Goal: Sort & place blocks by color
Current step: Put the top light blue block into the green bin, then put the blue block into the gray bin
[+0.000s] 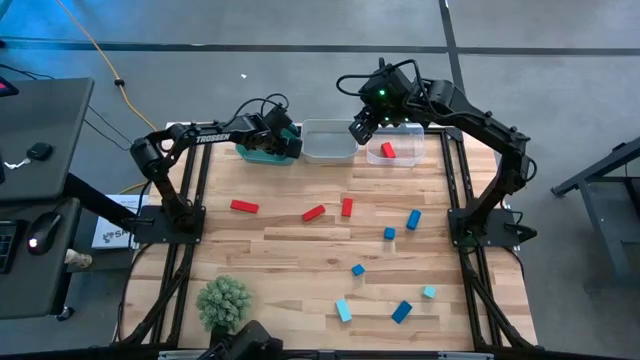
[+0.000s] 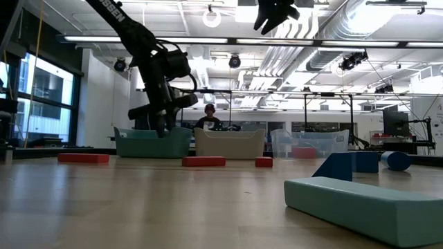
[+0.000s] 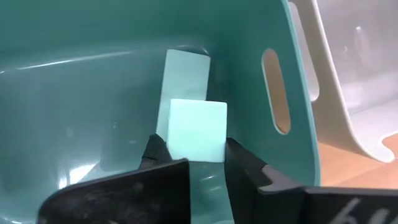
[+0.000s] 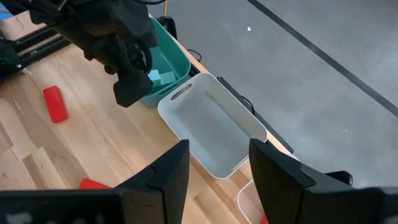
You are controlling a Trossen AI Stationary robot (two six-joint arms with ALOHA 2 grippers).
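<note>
My left gripper (image 3: 194, 149) reaches down into the teal bin (image 1: 262, 152) at the table's far edge and is shut on a small light teal cube (image 3: 194, 127). A light teal bar (image 3: 185, 71) lies on the bin's floor just beyond it. My right gripper (image 4: 214, 168) hangs open and empty, high above the white bin (image 1: 328, 142) and the clear bin (image 1: 398, 152). The clear bin holds a red block (image 1: 388, 150). Red blocks (image 1: 314, 212), blue blocks (image 1: 413, 219) and light teal blocks (image 1: 343, 310) lie scattered flat on the table. My left gripper pinches the cube by two opposite sides (image 3: 168, 140) between its two fingertips (image 3: 155, 149). The fingers slant down into the bin from above. The cube sits upright low inside the bin. Whether it rests on the bar or the floor cannot be told.
The three bins stand side by side along the far edge. A green spiky plant-like ball (image 1: 223, 300) sits at the near left. A person (image 2: 208, 117) shows in the room beyond the bins.
</note>
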